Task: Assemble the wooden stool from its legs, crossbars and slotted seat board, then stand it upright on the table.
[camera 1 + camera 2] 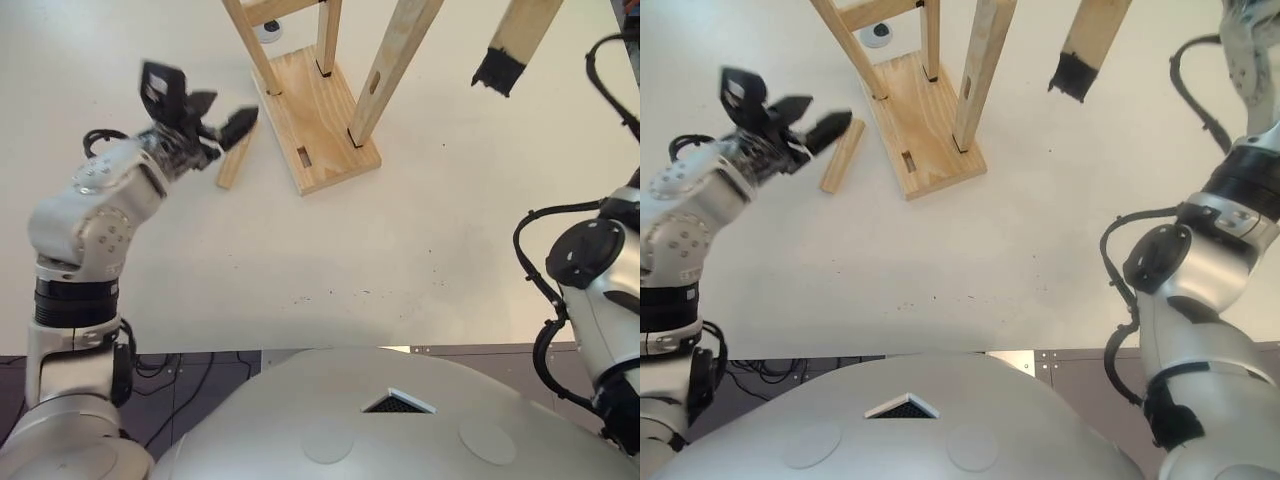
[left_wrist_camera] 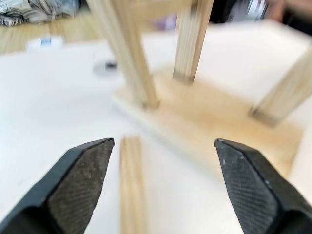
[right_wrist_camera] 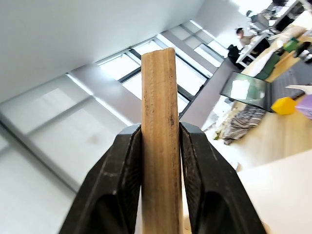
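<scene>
The slotted seat board (image 1: 322,152) lies flat on the white table with three wooden legs (image 1: 390,70) standing up from it; a crossbar (image 1: 268,10) joins two of them near the top. A loose crossbar (image 1: 236,160) lies on the table just left of the board. My left gripper (image 1: 225,112) hovers open above that loose crossbar (image 2: 131,187), with the seat board (image 2: 214,122) beyond it. My right gripper (image 3: 161,131) is shut on another wooden leg (image 3: 160,126). This leg (image 1: 525,25) hangs over the table's far right, its lower end dark.
A small round disc (image 1: 877,35) lies on the table behind the stool. The table's front edge (image 1: 330,347) runs close to the robot, with cables below it at the left. Open white tabletop lies between the stool and that edge.
</scene>
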{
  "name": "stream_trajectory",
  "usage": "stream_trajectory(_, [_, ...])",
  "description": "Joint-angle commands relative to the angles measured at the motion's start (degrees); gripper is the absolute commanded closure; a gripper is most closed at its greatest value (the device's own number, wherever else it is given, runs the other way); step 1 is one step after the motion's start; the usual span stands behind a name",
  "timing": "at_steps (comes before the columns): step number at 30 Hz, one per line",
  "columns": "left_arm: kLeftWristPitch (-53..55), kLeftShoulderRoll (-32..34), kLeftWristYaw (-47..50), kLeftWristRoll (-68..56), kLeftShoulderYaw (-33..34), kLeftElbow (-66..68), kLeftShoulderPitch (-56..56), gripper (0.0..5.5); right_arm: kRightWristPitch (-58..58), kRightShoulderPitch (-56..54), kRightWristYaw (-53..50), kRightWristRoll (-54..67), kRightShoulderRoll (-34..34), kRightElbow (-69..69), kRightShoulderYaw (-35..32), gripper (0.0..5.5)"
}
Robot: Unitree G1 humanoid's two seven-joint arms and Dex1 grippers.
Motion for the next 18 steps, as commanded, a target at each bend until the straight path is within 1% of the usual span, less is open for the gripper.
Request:
stream_trajectory(1, [-8.1, 1.7, -4.8, 11.4, -2.5, 14.4, 3.0, 1.72, -4.0, 8.3, 5.7, -9.3, 0.1, 5.6, 3.0, 4.47])
stream_trajectory(4, [-8.9, -1.5, -9.2, 12.3, -2.3, 21.4, 3.7, 1.72, -8.3, 10.3, 10.3, -16.4, 2.2, 10.7, 6.1, 4.47])
stream_trajectory(7, [-10.2, -3.9, -11.7, 14.0, -2.9, 24.7, 3.9, 2.14, -12.3, 10.1, 13.6, -21.6, 3.2, 17.4, 7.6, 4.47])
stream_trajectory(9, [-11.4, -4.8, -13.5, 15.1, -3.2, 25.8, 3.1, 2.39, -14.1, 9.4, 15.2, -23.9, 3.4, 21.4, 7.6, 4.47])
stream_trajectory(11, [-12.3, -5.4, -15.4, 16.1, -3.2, 27.0, 2.2, 2.77, -15.7, 8.6, 16.4, -26.0, 3.4, 25.4, 7.5, 4.47])
stream_trajectory(16, [-8.4, -4.5, -20.2, 17.5, -3.9, 27.1, 2.0, 3.34, -19.9, 7.6, 18.5, -31.8, 3.1, 34.1, 8.8, 4.47])
stream_trajectory(17, [-7.7, -4.2, -20.8, 17.8, -4.0, 26.5, 2.3, 3.53, -21.0, 7.5, 18.8, -33.7, 3.1, 35.4, 10.0, 4.47])
stream_trajectory(18, [-7.2, -4.1, -21.1, 18.1, -4.0, 26.0, 2.5, 3.58, -21.8, 7.2, 19.2, -35.3, 3.2, 36.3, 10.9, 4.47])
